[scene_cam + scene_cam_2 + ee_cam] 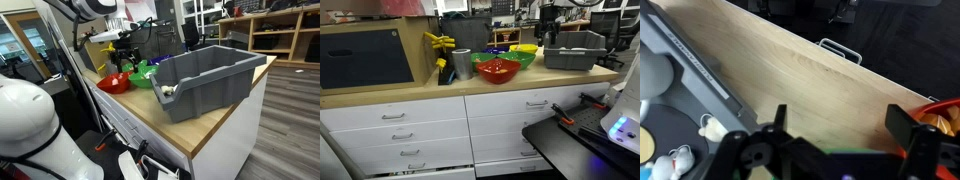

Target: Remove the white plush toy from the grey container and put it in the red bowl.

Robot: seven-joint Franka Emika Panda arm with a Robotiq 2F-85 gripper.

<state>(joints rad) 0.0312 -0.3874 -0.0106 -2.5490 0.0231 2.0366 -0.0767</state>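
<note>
overhead, the gripper [840,128] hangs with jaws wide apart above the counter [810,70] beside the grey container [685,75]; the white plush toy [682,160] seemingly lies inside, near its corner.

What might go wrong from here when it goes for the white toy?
The toy lies by the container's wall, so the open gripper may knock the rim. Another pale thing lies beside it; the wrong one might be grabbed. The red bowl sits close by the green bowl; a drop could miss.
</note>
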